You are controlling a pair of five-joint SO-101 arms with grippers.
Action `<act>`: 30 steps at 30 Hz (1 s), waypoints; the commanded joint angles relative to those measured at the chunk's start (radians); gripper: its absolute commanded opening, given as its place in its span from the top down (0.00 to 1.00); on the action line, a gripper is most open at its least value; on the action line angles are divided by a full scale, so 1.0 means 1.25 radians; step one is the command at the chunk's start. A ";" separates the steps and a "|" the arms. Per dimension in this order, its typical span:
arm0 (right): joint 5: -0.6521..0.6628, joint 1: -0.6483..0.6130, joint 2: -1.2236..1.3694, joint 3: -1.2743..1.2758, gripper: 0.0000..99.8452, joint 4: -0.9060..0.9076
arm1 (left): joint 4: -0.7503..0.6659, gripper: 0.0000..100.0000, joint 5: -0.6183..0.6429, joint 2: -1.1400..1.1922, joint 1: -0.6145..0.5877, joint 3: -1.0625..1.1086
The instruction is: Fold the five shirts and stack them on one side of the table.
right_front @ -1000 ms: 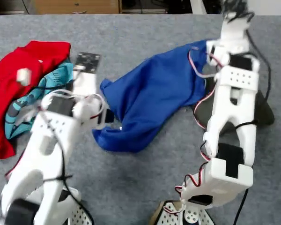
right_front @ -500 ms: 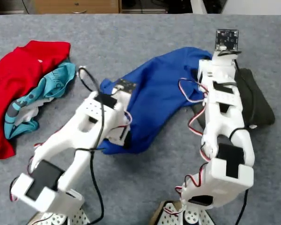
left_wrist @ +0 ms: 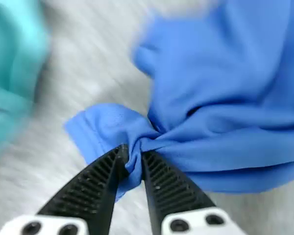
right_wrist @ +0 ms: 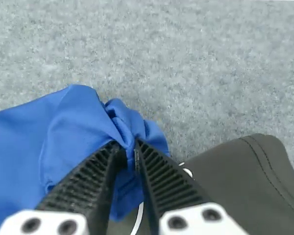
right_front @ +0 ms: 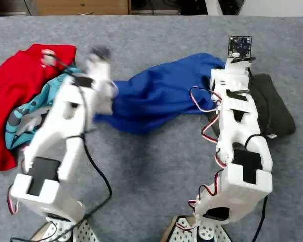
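A blue shirt point(right_front: 161, 93) stretches across the middle of the grey table between the two arms. My left gripper point(left_wrist: 133, 157) is shut on a bunched fold of the blue shirt point(left_wrist: 225, 93) at its left end, near the red and teal pile. My right gripper point(right_wrist: 128, 147) is shut on the blue shirt point(right_wrist: 54, 142) at its right end, right beside a dark shirt point(right_wrist: 235, 181). A red shirt point(right_front: 20, 85) and a teal shirt point(right_front: 45, 98) lie heaped at the table's left. The dark shirt point(right_front: 278, 108) lies at the right, partly under the right arm point(right_front: 240, 116).
The left arm point(right_front: 60, 131) crosses the table's left side, next to the red and teal heap. Bare grey table point(right_front: 151, 171) lies in front of the blue shirt and behind it. Wooden furniture point(right_front: 81, 6) stands beyond the far edge.
The left arm swung back and to the left, pulling its end of the blue shirt toward the red pile and stretching the cloth out. The right arm shifted slightly, still gripping the shirt's other end.
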 commanded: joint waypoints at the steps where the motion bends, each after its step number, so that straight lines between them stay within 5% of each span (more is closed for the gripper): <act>1: -0.002 -0.013 -0.002 -0.025 1.00 -0.017 | -0.023 0.98 0.029 -0.003 -0.068 -0.156; 10: 0.023 -0.025 0.024 -0.029 1.00 -0.020 | -0.312 0.98 0.254 0.083 -0.152 -0.193; 16: 0.076 -0.041 0.039 -0.030 1.00 -0.021 | -0.350 0.98 0.381 0.263 -0.233 -0.347; 23: 0.085 -0.047 0.051 -0.034 1.00 -0.050 | -0.104 0.77 0.450 0.348 -0.263 -0.581; 30: 0.085 -0.047 0.079 -0.061 1.00 -0.044 | 0.190 0.76 0.377 0.348 -0.248 -0.814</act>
